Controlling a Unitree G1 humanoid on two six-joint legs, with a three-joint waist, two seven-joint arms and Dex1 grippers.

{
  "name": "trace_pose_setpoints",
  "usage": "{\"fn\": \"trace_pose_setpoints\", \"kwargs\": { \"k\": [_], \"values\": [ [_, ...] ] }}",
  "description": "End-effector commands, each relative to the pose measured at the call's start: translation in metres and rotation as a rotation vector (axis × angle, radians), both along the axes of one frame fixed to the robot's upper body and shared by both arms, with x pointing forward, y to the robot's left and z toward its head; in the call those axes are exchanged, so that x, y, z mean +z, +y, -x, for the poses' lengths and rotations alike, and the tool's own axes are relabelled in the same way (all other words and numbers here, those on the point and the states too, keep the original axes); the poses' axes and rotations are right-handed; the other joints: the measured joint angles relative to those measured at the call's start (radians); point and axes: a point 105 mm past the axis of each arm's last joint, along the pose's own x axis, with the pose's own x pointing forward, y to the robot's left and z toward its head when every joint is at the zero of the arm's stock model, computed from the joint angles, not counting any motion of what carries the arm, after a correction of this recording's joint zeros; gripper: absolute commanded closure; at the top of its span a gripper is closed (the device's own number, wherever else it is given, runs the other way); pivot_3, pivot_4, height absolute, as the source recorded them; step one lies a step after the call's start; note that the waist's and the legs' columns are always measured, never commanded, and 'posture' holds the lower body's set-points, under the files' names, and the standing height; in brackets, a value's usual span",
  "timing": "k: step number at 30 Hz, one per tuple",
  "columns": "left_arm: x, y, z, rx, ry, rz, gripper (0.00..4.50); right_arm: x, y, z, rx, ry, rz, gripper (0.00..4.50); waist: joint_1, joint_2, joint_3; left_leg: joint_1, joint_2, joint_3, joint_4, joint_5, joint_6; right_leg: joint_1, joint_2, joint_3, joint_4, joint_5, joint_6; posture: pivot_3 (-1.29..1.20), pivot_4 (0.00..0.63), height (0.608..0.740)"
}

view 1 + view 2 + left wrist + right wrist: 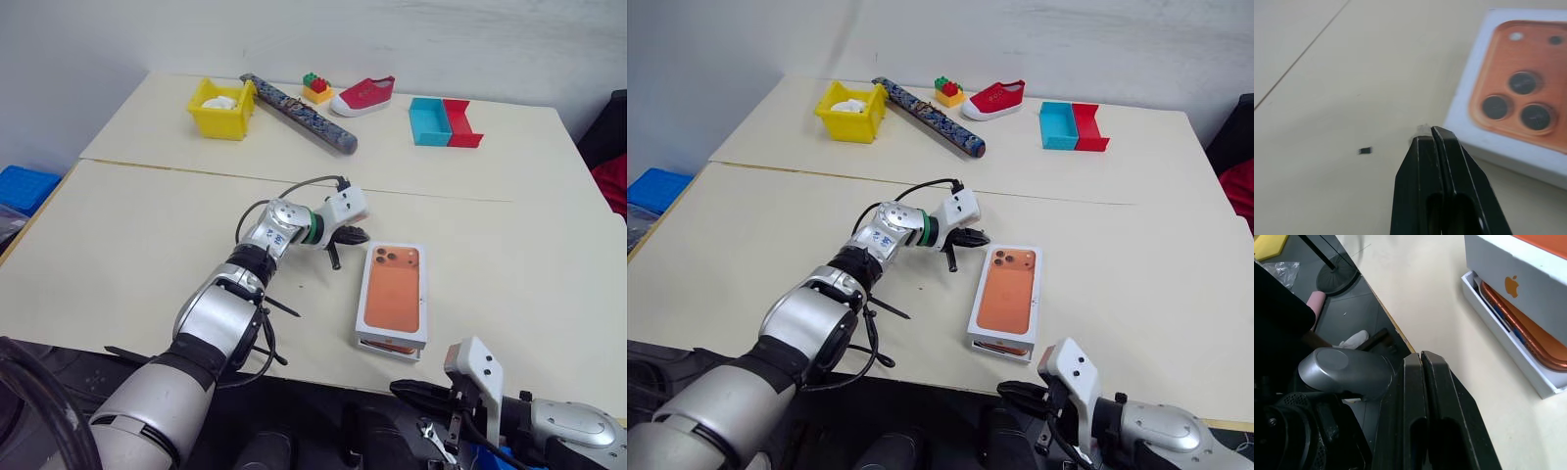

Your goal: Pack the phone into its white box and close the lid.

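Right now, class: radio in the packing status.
Left tool shut, empty, beside the lid. Right tool shut, empty, near the table edge. Lid sits askew on the white box, phone showing underneath. Nothing blocking.

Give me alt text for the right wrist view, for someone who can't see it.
The lid, white with an orange logo on its side, sits askew over the white box, not pressed down, and the phone shows as an orange edge in the gap. The right pincer, shut and empty, hangs near the cream table's edge.
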Motion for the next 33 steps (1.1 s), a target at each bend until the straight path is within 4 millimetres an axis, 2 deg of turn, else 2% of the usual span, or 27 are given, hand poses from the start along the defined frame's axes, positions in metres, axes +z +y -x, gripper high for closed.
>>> {"fn": "trace_pose_setpoints", "kwargs": {
  "k": [1,10,18,21,24,27,28,30,33],
  "values": [
    [0.013,-0.011,-0.002,-0.008,-0.058,0.007,4.50,0.005,0.002,-0.002,-0.011,-0.034,-0.015,4.46,0.001,0.000,0.000,0.000,0.000,0.000,0.000,0.000,0.000,0.000,0.000,0.000,0.000,0.000,0.000,0.00,0.150,0.740],
    [0.001,-0.031,0.013,-0.096,-0.025,0.007,4.50,0.002,0.001,-0.007,-0.037,-0.049,-0.009,4.46,0.001,0.000,0.000,0.000,-0.001,0.000,0.000,0.000,0.000,0.000,0.000,-0.003,0.000,0.000,0.000,0.00,0.150,0.740],
    [0.002,-0.028,0.025,-0.219,0.022,0.020,4.50,0.000,-0.001,-0.008,-0.063,-0.060,0.009,4.46,-0.001,0.000,0.000,0.000,0.000,0.001,0.000,0.000,0.000,0.000,0.000,-0.003,0.000,0.000,0.000,0.00,0.150,0.740],
    [0.009,-0.022,0.022,-0.223,-0.014,0.024,4.50,0.002,0.001,-0.007,-0.054,-0.064,0.000,4.46,-0.001,0.000,0.000,0.000,0.000,0.001,0.000,0.000,0.000,0.000,0.000,-0.003,0.000,0.000,0.000,0.00,0.150,0.740],
    [0.031,-0.016,0.022,-0.256,-0.029,0.112,4.50,0.020,0.005,-0.010,-0.063,-0.097,-0.107,4.46,-0.004,0.000,0.000,0.000,0.000,0.001,0.000,0.000,0.000,0.000,0.000,-0.003,0.000,0.000,0.000,0.00,0.150,0.740],
    [0.046,-0.015,0.038,-0.392,0.046,0.209,4.50,0.035,0.000,-0.011,-0.095,-0.140,-0.139,4.46,-0.004,0.000,0.000,0.000,0.000,0.001,0.001,0.000,0.000,-0.001,0.000,-0.003,0.001,0.000,0.000,0.00,0.150,0.740],
    [0.044,-0.016,0.046,-0.450,0.072,0.210,4.50,0.035,-0.002,-0.012,-0.098,-0.143,-0.127,4.46,-0.004,0.000,0.000,0.000,0.000,0.001,0.001,0.000,0.000,-0.001,0.000,-0.003,0.001,0.000,0.000,0.00,0.150,0.740],
    [0.028,-0.019,0.065,-0.554,0.098,0.147,4.50,0.030,-0.008,-0.017,-0.121,-0.143,-0.089,4.46,-0.004,0.001,-0.001,0.000,0.000,0.001,0.001,0.000,0.000,0.000,0.000,-0.003,0.001,0.000,0.000,0.00,0.150,0.740],
    [0.003,-0.022,0.081,-0.611,0.116,0.053,4.50,0.019,-0.018,-0.027,-0.166,-0.160,-0.007,4.46,-0.004,0.001,-0.002,0.000,0.000,0.001,0.000,0.000,0.000,0.000,-0.001,-0.002,0.000,0.000,0.000,0.00,0.150,0.740]
  ]
}}
